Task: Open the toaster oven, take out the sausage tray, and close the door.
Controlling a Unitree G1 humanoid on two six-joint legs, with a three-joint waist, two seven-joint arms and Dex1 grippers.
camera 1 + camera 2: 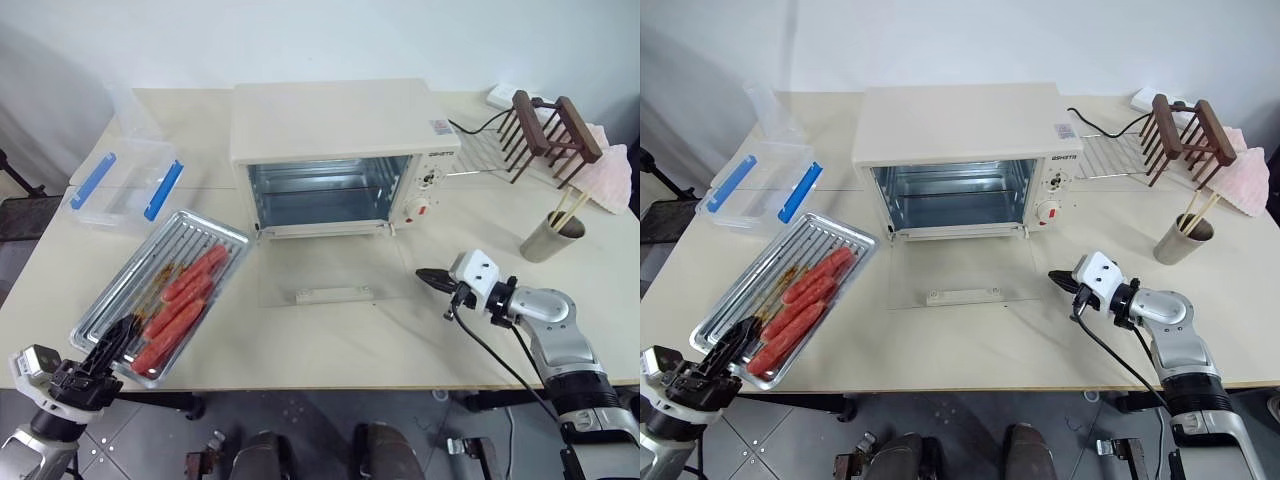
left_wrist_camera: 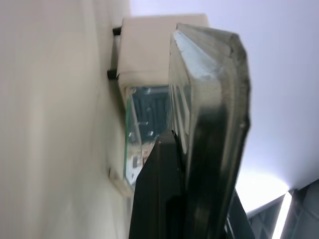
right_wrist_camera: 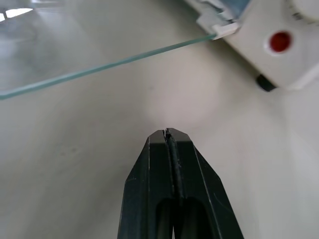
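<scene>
The cream-white toaster oven (image 1: pixel 340 130) stands at the middle back of the table, its cavity empty. Its glass door (image 1: pixel 335 272) lies open, flat on the table, with the bar handle (image 1: pixel 330 295) at its near edge. The silver sausage tray (image 1: pixel 205 232) is held up above the table to the oven's left, with several red sausages (image 1: pixel 185 300) in it. My left gripper (image 1: pixel 116 340) is shut on the tray's near rim (image 2: pixel 209 99). My right gripper (image 1: pixel 425 277) is shut and empty, low over the table just right of the open door (image 3: pixel 99 67).
A clear plastic box with blue clips (image 1: pixel 125 185) sits behind the tray. At the back right are a wire rack (image 1: pixel 480 150), a wooden rack (image 1: pixel 550 135) and a pink cloth (image 1: pixel 615 175). A metal cup with chopsticks (image 1: pixel 552 238) stands right of my right gripper.
</scene>
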